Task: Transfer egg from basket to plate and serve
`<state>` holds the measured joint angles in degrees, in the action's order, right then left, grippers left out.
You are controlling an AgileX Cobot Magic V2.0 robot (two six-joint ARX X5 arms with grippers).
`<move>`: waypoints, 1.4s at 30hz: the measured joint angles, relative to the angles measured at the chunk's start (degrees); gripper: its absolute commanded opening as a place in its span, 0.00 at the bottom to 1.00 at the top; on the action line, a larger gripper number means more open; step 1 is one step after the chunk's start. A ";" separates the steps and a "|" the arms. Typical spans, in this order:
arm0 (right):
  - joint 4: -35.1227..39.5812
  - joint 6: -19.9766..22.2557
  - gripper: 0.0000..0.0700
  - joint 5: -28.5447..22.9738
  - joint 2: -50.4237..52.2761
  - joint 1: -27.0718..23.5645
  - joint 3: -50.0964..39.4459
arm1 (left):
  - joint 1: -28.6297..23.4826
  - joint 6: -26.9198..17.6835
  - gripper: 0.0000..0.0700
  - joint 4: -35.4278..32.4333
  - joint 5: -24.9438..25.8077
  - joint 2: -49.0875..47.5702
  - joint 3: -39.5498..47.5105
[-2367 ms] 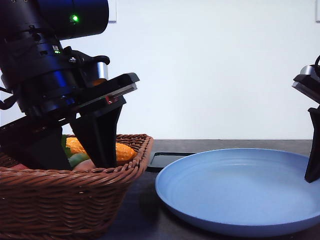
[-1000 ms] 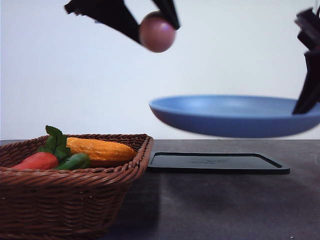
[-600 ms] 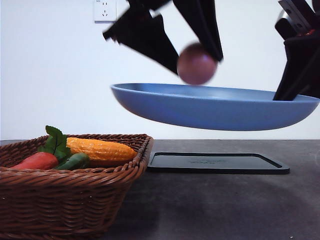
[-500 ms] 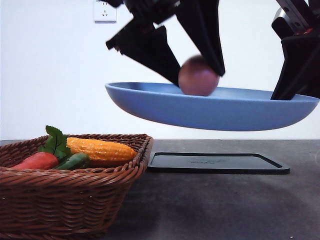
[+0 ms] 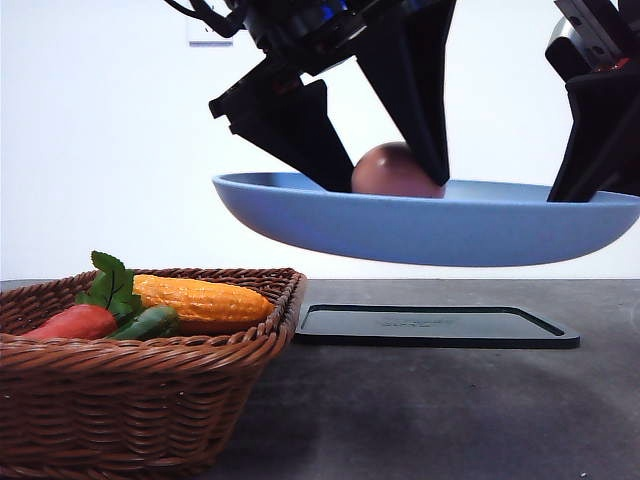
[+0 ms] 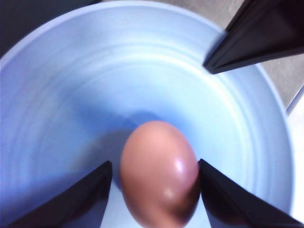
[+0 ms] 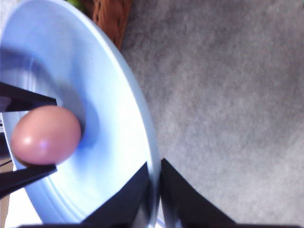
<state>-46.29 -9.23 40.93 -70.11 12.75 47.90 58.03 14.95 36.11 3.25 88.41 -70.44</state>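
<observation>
left jaws (image 6: 154,178) open around smooth pinkish-tan egg (image 6: 159,192) inside light-blue plate (image 5: 300,205); right jaws (image 7: 156,183) pinch plate rim.

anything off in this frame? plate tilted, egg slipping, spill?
Nothing stands out. The plate is held in the air roughly level by the right gripper at its rim; the egg sits between the left gripper jaws, low inside the plate.
</observation>
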 measured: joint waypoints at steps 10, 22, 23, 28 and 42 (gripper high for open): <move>0.53 -0.63 0.00 -1.74 -0.49 -1.01 0.07 | -0.68 -2.31 0.53 10.28 -6.72 -8.92 -6.52; 0.65 -1.07 0.00 -2.88 -15.73 -5.38 13.15 | -2.31 -3.64 0.53 19.40 -10.63 -21.45 -6.88; 0.69 -1.07 0.00 -2.84 -17.76 -5.69 14.83 | -2.31 -3.64 0.53 20.08 -11.29 -22.68 -6.88; 0.67 -1.05 0.00 -2.64 -28.96 -7.08 24.94 | -2.31 -3.06 0.53 24.37 -14.42 -29.19 -6.88; 0.48 -3.08 0.00 2.13 -50.50 -11.86 44.33 | -2.31 3.26 0.53 28.21 -20.79 -41.12 -6.88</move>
<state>-45.81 -12.32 43.06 -120.61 0.89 92.23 55.72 18.21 64.31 -17.53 47.29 -77.32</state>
